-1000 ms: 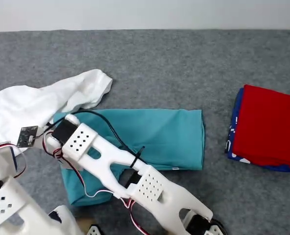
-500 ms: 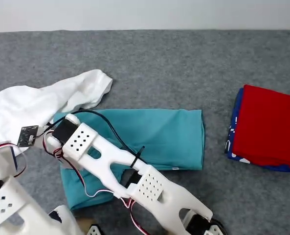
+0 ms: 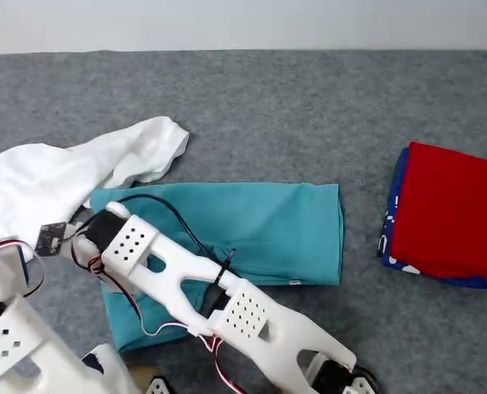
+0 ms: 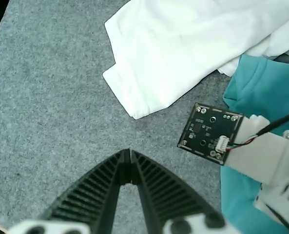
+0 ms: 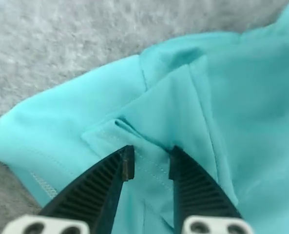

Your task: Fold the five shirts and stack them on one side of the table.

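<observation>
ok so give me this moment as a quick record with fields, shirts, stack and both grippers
white shirt: crumpled, unfolded, left part of the table in the high view
teal shirt: mid-table, partly folded, lying flat
stack: red shirt on top of blue shirt, both folded, at the right
left gripper: shut, over bare table beside the white shirt
right gripper: open, tips at a fold near the teal shirt's edge
shirts seen: four
</observation>
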You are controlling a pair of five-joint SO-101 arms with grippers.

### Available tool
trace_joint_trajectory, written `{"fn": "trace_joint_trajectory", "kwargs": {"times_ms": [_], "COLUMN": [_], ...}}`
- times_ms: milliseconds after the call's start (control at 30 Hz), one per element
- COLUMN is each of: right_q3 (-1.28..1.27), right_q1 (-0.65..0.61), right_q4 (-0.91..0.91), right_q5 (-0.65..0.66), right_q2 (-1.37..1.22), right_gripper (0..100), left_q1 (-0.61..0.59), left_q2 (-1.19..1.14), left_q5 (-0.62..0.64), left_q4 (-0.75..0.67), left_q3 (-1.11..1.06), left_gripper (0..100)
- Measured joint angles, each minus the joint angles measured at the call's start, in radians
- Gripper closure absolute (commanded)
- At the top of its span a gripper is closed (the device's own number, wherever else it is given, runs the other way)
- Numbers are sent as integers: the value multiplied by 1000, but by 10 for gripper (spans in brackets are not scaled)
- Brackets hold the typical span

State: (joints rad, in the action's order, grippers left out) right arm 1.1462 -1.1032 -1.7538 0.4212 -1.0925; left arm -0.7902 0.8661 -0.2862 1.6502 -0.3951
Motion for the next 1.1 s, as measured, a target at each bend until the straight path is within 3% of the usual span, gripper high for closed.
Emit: {"fn": "trace_joint_trajectory", "kwargs": {"times_ms": [233,700,1100], "right_q3": [0,0,0], "right_q1": [5,6,92], "right_q4": [0,0,0], "right_q5": [21,46,49], "right_q2": [-15,81,124], "right_gripper": [989,990,966], "left_q1": [0,0,2], "left_q2": [0,0,0], "left_q5": [0,0,0], "left_q4": [0,0,0], "left_q3": [0,0,0], "left_gripper": [995,995,995]}}
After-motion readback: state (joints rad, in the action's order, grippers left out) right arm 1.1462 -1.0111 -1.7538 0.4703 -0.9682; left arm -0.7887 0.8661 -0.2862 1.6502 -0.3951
